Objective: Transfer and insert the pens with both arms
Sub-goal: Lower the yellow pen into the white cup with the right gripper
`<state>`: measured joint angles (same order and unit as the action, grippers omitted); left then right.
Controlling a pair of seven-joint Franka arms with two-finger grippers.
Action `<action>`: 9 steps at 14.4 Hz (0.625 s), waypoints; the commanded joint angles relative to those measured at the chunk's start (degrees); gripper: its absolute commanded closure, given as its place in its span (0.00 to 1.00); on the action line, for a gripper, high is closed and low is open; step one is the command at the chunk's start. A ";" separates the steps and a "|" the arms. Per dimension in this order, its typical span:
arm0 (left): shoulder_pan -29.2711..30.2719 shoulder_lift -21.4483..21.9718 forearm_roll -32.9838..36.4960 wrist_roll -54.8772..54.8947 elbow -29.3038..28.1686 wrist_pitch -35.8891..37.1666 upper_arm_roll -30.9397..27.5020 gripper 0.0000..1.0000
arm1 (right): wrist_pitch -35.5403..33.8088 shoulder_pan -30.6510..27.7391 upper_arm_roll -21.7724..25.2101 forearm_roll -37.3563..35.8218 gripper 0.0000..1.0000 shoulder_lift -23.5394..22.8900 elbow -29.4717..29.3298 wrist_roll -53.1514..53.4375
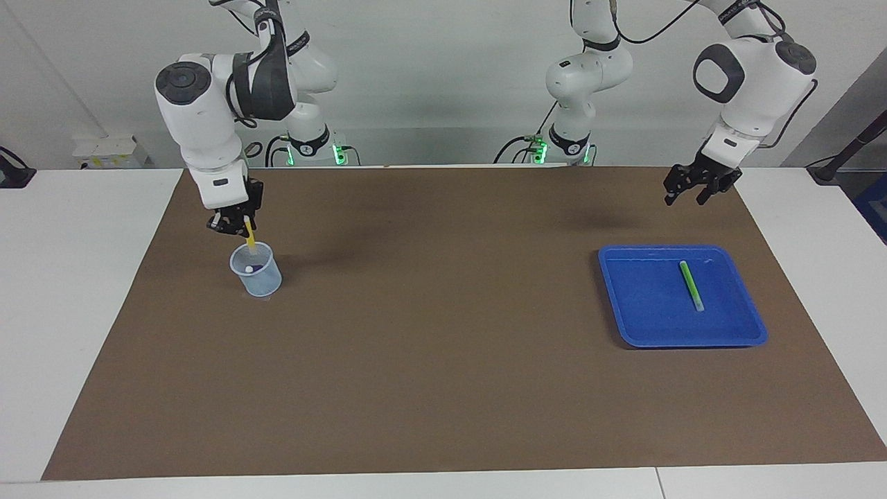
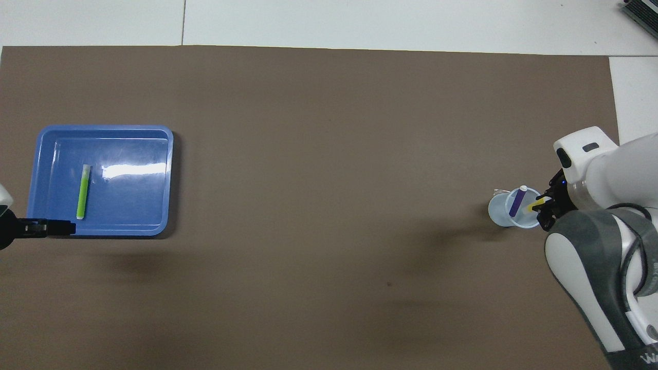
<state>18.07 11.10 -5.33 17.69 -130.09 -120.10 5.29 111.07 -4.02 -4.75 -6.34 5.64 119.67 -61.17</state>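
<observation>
My right gripper (image 1: 235, 227) is shut on the yellow pen (image 1: 249, 238) and holds it nearly upright over a clear plastic cup (image 1: 260, 281). The pen's lower end is at the cup's rim. The purple pen (image 2: 516, 200) stands slanted inside the cup (image 2: 501, 216), next to the yellow pen (image 2: 533, 207) and my right gripper (image 2: 544, 208). The green pen (image 1: 691, 285) lies flat in the blue tray (image 1: 644, 298), and shows in the overhead view (image 2: 82, 191) too. My left gripper (image 1: 686, 195) is open and empty, raised over the tray's edge nearest the robots (image 2: 56, 227).
The blue tray (image 2: 133, 205) sits toward the left arm's end of a brown mat (image 1: 443, 346), and the cup sits toward the right arm's end. White tabletop borders the mat.
</observation>
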 commanded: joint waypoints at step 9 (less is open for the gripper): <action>1.35 -16.36 2.78 0.86 7.47 -10.85 0.25 0.19 | 4.07 -3.63 -0.78 3.79 0.79 1.65 6.37 -0.26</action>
<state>18.87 -1.02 -3.65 17.93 -126.12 -129.79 5.29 114.21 -6.60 -4.76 -4.13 5.66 124.29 -61.17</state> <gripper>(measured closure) 0.203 0.824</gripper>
